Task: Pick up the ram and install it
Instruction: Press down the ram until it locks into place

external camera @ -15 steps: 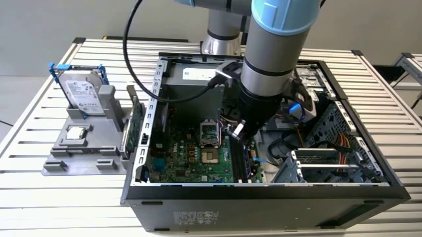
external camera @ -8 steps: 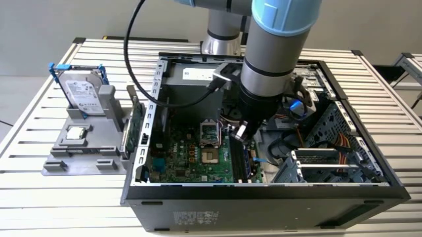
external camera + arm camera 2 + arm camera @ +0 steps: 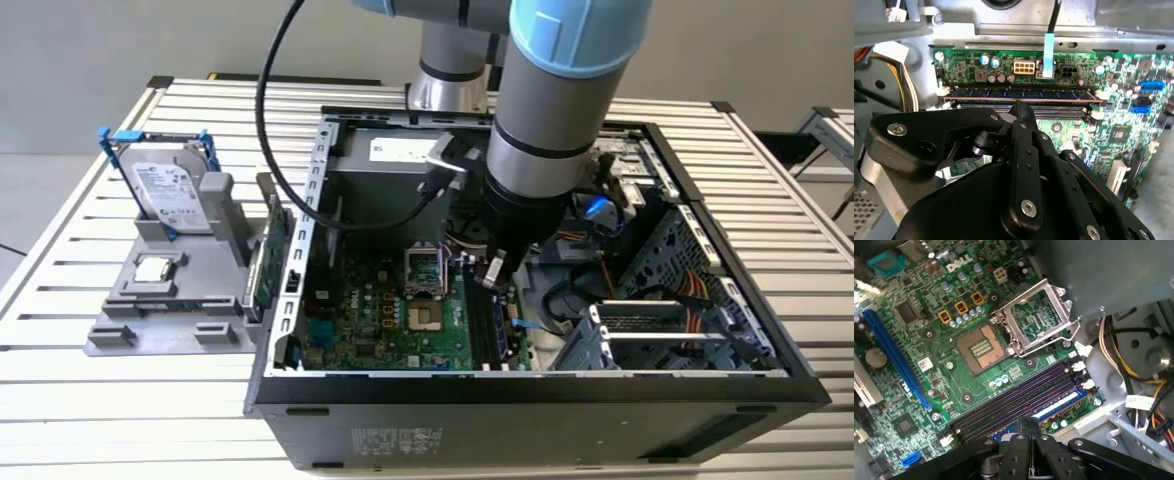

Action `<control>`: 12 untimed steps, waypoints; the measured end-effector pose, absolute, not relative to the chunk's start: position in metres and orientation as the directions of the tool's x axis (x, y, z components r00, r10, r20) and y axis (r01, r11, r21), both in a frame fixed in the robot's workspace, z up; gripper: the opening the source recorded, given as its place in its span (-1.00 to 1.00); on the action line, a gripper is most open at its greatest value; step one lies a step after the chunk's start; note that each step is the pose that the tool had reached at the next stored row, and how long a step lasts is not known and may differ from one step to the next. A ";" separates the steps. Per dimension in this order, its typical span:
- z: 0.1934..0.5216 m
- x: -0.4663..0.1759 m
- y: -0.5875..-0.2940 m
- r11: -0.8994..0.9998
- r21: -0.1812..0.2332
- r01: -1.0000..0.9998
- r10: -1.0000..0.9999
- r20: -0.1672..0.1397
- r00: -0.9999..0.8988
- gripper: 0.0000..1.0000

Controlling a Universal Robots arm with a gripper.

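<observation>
The ram (image 3: 1054,94) is a long bluish stick with dark chips, lying along the outermost memory slot on the green motherboard (image 3: 387,320). In the first wrist view the ram (image 3: 1061,404) runs under my black fingers. My gripper (image 3: 491,280) is down inside the computer case, right over the row of memory slots. Its fingers are shut together with nothing visible between them, and the gripper (image 3: 1017,106) tip stands at about the stick's middle. The gripper (image 3: 1030,422) tip hides the spot where it meets the stick, so contact cannot be made out.
The open processor socket (image 3: 981,347) lies beside the slots. Yellow and orange cables (image 3: 1114,357) and the metal drive cage (image 3: 667,320) crowd the exterior view's right. Outside the case, on the left, a grey holder carries a hard drive (image 3: 174,190), a processor chip (image 3: 156,268) and a green card (image 3: 274,260).
</observation>
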State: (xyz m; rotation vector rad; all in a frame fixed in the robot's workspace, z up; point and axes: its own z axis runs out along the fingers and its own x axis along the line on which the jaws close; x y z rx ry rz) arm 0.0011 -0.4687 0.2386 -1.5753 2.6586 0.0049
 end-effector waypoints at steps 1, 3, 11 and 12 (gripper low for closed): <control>0.238 0.001 -0.469 0.465 -0.023 -0.885 -0.885 -0.046 -0.463 -1.00; 0.238 0.001 -0.469 0.432 -0.023 -0.902 -0.902 -0.046 -0.430 -1.00; 0.238 0.001 -0.469 0.299 -0.023 -0.954 -0.954 -0.046 -0.297 -1.00; 0.238 0.001 -0.469 0.282 -0.023 -0.959 -0.959 -0.046 -0.281 -1.00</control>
